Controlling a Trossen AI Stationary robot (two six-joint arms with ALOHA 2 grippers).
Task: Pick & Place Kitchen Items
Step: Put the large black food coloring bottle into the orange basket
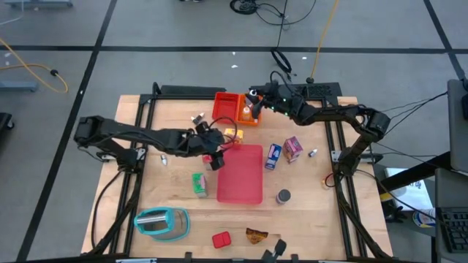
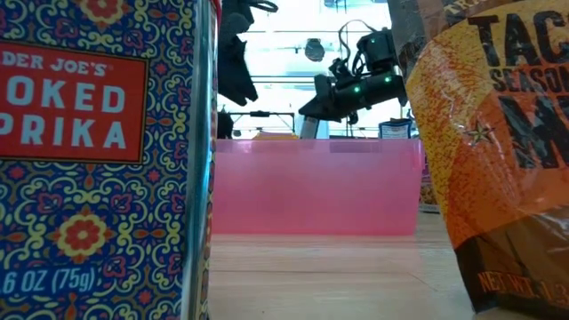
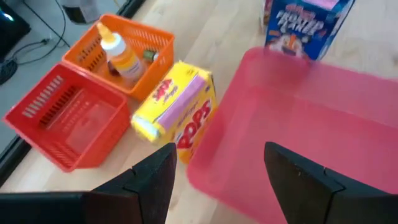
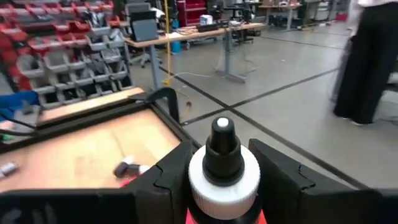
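My right gripper (image 1: 254,101) is over the orange bin (image 1: 250,117) at the far edge, shut on a small bottle (image 4: 222,168) with a white cap and black tip. My left gripper (image 3: 217,168) hangs open above the far-left corner of the pink tray (image 3: 311,137), touching nothing. A yellow box (image 3: 177,106) lies beside that tray. A yellow bottle (image 3: 122,57) lies in the orange bin (image 3: 146,46). A blue box (image 1: 273,155), a pink box (image 1: 293,148), a green box (image 1: 199,184) and a grey can (image 1: 284,196) rest on the table. My right gripper holds the bottle at its white cap (image 4: 199,180), pinched between the two fingers (image 4: 280,174), one on each side. The black tip (image 4: 222,134) sticks out past the fingers. The picture's edge cuts off the red body below, so I cannot tell whether its base rests on anything.
An empty red bin (image 3: 65,118) stands next to the orange one. A paprika can (image 2: 98,151) and a taco seasoning packet (image 2: 498,151) sit at the near edge, with a teal dish (image 1: 161,223) to the left. Tiny bottles (image 1: 313,153) lie scattered. A person (image 4: 367,56) stands beyond the table.
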